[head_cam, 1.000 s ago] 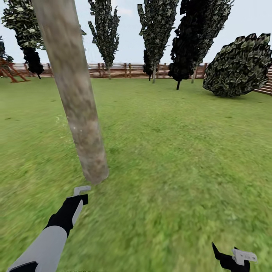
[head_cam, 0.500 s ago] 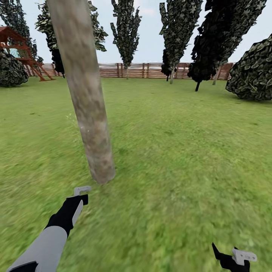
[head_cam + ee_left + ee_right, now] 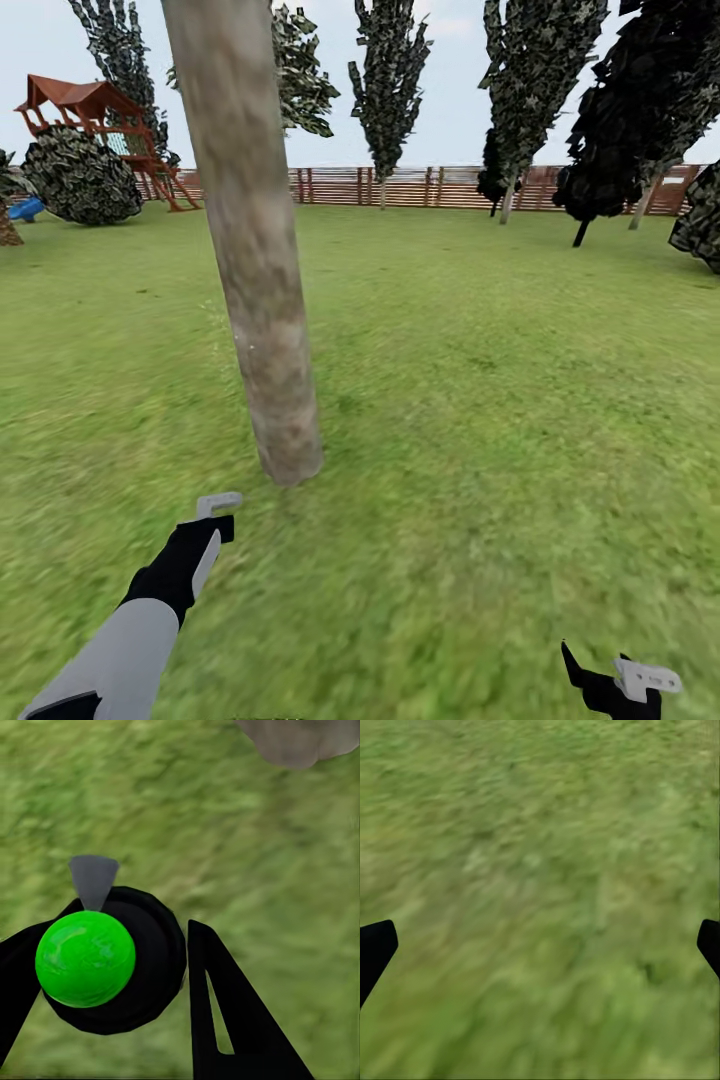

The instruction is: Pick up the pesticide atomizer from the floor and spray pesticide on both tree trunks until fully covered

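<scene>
Grass lawn (image 3: 480,420) spreads to a fence (image 3: 420,186); the trunk (image 3: 262,300) rises just ahead of the left pincer (image 3: 112,967), which clamps the atomizer (image 3: 85,958). Right pincer (image 3: 540,945) hangs wide open, empty. Spraying well probably means aiming the nozzle (image 3: 93,880) squarely at bark and sweeping along it.

Trunk just ahead of left gripper.
Tree trunk (image 3: 262,300) ahead-right of left gripper (image 3: 215,508); fence (image 3: 440,187) far behind; atomizer (image 3: 112,960) between its fingers.

The left arm reaches forward with its pincer (image 3: 112,975) closed around the atomizer (image 3: 85,958), while the right pincer (image 3: 540,945) hangs low with its fingers spread wide apart.
</scene>
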Controlling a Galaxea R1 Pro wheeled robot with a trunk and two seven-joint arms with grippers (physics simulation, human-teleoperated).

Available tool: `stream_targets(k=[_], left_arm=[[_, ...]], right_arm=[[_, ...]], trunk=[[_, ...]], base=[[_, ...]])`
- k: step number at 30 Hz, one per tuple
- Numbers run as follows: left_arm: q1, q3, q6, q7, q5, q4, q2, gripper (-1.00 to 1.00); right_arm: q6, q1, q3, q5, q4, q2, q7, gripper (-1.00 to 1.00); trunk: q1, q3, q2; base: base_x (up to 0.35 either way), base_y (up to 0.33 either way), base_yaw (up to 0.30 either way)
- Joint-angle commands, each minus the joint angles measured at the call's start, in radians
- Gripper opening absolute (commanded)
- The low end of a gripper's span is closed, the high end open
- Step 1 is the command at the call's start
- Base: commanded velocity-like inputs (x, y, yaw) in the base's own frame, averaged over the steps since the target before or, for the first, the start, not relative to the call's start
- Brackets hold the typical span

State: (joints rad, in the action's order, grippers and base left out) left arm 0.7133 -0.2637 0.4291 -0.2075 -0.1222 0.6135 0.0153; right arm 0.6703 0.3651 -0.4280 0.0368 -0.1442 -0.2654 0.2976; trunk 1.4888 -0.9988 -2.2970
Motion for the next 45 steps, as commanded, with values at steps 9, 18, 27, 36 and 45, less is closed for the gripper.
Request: stream_targets(k=[9,18,27,36,45], left_arm=[[0.000,0.000,-0.001,0.000,-0.001,0.000,0.000,-1.00],[0.001,0.000,-0.009,0.011,0.002,-0.007,0.000,-1.00],[0.089,0.160,0.012,0.018,0.004,0.007,0.027,-1.00],[0.167,0.171,0.134,0.131,0.007,0.009,-0.044,-1.00],[0.160,0.177,0.158,0.137,0.006,0.012,-0.062,-1.00]], right_arm=[[0.000,0.000,0.000,0.000,-0.001,0.000,0.000,1.00],[0.001,0.000,0.000,-0.001,-0.002,-0.002,-0.001,1.00],[0.001,0.000,0.000,-0.002,-0.002,-0.002,-0.002,1.00],[0.001,0.000,0.000,0.000,-0.002,-0.002,0.000,1.00],[0.001,0.000,0.000,0.000,-0.002,-0.002,0.000,1.00]], trunk=[[0.000,0.000,0.000],[0.000,0.000,0.000],[0.000,0.000,0.000],[0.000,0.000,0.000],[0.000,0.000,0.000]], base=[[0.002,-0.243,0.059],[0.000,-0.014,0.000],[0.000,0.000,0.000],[0.000,0.000,0.000],[0.074,0.000,0.000]])
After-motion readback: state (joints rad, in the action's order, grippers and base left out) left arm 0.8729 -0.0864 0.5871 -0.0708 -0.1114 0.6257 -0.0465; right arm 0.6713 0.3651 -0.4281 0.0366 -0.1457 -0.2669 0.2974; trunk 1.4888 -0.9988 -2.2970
